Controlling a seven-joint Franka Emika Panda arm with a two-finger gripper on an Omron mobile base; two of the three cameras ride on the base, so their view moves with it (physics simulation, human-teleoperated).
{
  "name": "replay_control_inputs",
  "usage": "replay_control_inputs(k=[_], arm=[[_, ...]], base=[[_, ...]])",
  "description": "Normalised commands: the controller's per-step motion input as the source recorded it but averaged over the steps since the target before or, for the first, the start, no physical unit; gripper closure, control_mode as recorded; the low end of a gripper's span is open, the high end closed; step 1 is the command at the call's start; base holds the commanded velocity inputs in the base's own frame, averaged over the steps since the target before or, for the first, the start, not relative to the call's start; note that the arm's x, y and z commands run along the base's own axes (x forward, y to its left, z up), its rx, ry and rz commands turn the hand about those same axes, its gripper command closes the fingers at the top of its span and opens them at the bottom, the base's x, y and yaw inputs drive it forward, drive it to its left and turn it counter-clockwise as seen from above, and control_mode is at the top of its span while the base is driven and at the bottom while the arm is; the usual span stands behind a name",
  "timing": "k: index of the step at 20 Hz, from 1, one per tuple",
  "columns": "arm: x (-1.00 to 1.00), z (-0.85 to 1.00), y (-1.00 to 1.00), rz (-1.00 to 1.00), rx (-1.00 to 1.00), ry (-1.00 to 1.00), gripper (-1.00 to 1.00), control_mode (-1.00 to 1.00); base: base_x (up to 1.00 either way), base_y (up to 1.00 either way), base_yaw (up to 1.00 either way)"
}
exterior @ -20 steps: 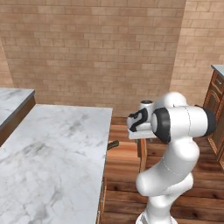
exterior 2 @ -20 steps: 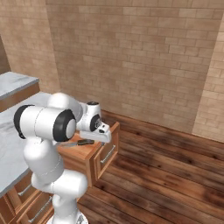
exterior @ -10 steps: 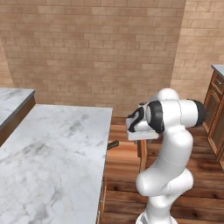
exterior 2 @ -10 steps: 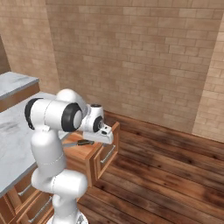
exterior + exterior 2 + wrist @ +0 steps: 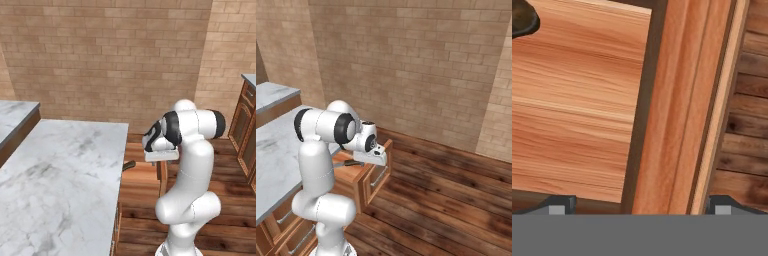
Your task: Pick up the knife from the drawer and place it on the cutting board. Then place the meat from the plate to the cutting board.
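Step in hand, as judged: reaching into the open drawer [image 5: 363, 172] for the knife [image 5: 348, 163]; nothing is held yet.

Gripper [image 5: 637, 202] hangs over the drawer, pointing down. In the hand view its two fingers [image 5: 559, 205] stand spread wide at the lower corners, with the drawer's front wall showing between them. Below them lie the drawer's bare wooden floor and its front wall [image 5: 677, 110], with the plank floor beyond.

Knife: lies inside the drawer. Right base view shows the dark handle and a strip of pale blade beside the marble surface [image 5: 276, 150], partly hidden by the arm's wrist. Left base view shows the dark handle end [image 5: 129, 164] poking out just past the surface's edge [image 5: 60, 175]. In the hand view a dark rounded shape at the top left corner [image 5: 523, 19] is probably the handle end; too little shows to be sure.

Cutting board, meat, plate: not located in these frames.

Doing the step well (judgement):
- The gripper sits over the drawer front, not the knife; it should shift toward that dark corner until the handle lies between the fingers.
- Turn the wrist so the fingers straddle the handle across its width.
- Grip the handle, not the blade; descend straight, clear of the drawer walls.
- Lift vertically before swinging toward the surface.

Writing, brands, labels: none readable anywhere.
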Motion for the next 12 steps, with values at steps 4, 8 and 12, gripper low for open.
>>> replay_control_inputs(k=[4, 8, 12], arm=[[0.02, -0.25, -0.34, 0.0, 0.01, 0.0, -1.0, -1.0], [0.0, -0.18, -0.52, 0.0, 0.02, 0.0, -1.0, -1.0], [-0.1, -0.14, -0.69, -0.01, 0.05, 0.0, -1.0, -1.0]], base=[[0.0, 0.0, 0.0], [0.0, 0.0, 0.0], [0.0, 0.0, 0.0]])
